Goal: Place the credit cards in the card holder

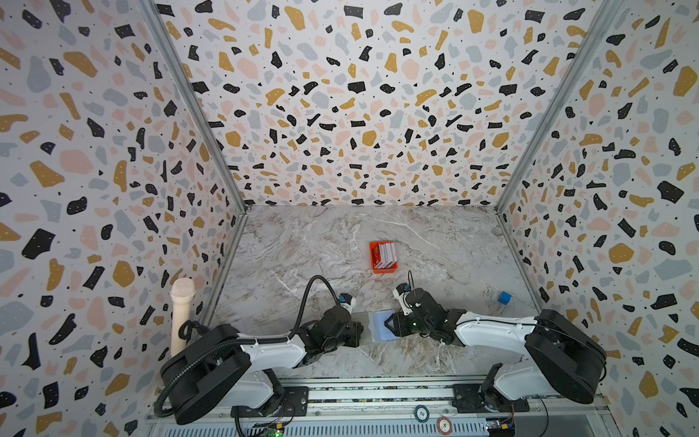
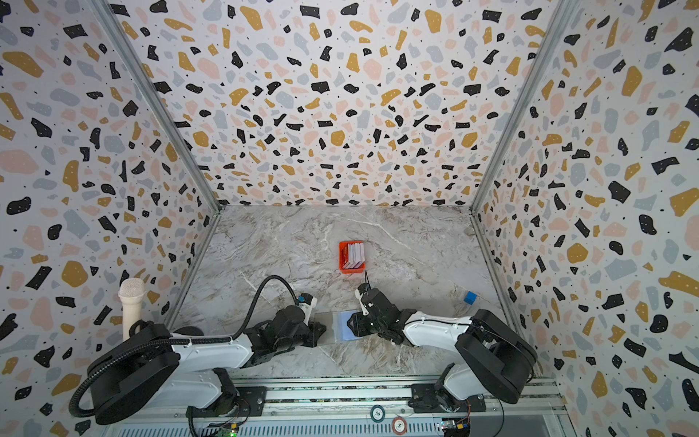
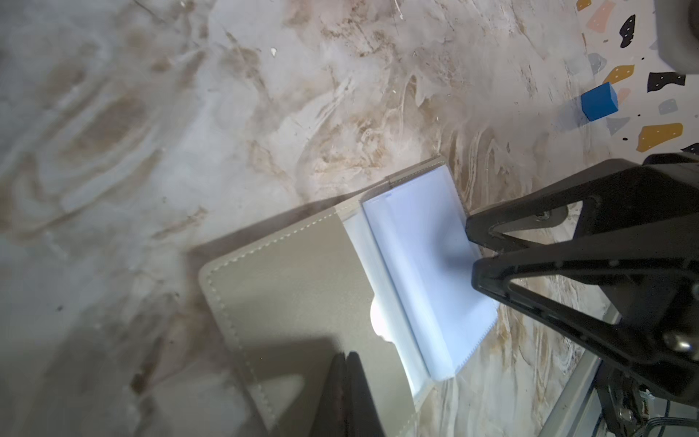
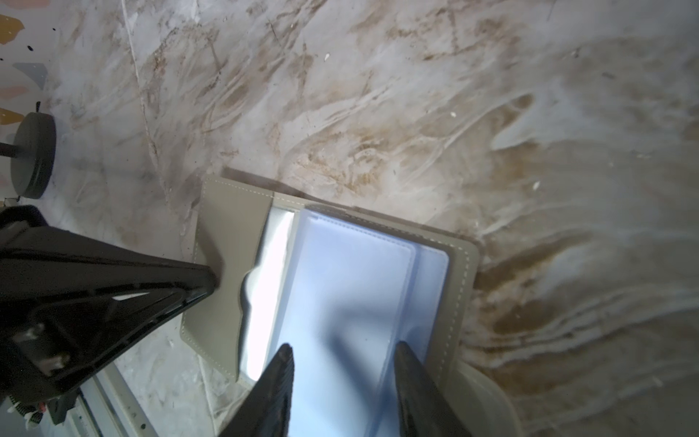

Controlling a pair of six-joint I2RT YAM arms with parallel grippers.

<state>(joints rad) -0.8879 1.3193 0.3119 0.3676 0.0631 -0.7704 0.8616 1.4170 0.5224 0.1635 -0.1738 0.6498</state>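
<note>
The card holder [image 1: 379, 322] [image 2: 342, 321] lies open and flat on the marbled worktop [image 1: 321, 246], in the lower centre of both top views, between the two arms. One half is a plain grey stitched flap [image 3: 295, 287]; the other carries the pale blue clear pockets [image 4: 351, 287].

The left end effector [image 3: 346, 357] [image 4: 212, 280] is clenched, its two fingers pressed together with nothing between them. Its tip sits on the grey flap, near that flap's outer edge.

The right end effector [image 4: 343, 345] [image 3: 472, 249] is released – its fingers stand apart over the blue pockets, a bare stretch of pocket showing between them. Seen from the left wrist, its fingertips are at the outer edge of the top pocket sheet; whether they touch it I cannot tell.

The credit cards [image 1: 386, 255] [image 2: 354, 254] are well apart from the holder, higher up near the middle of both top views. They stand on edge, packed together in a small orange tray [image 1: 384, 269] [image 2: 351, 269], with a red one at the left end of the row and whitish ones beside it.

A blue cube [image 1: 504, 297] [image 2: 470, 297] rests near the right wall, and two poker chips [image 1: 421, 413] lie on the rail at the bottom of the frame.
</note>
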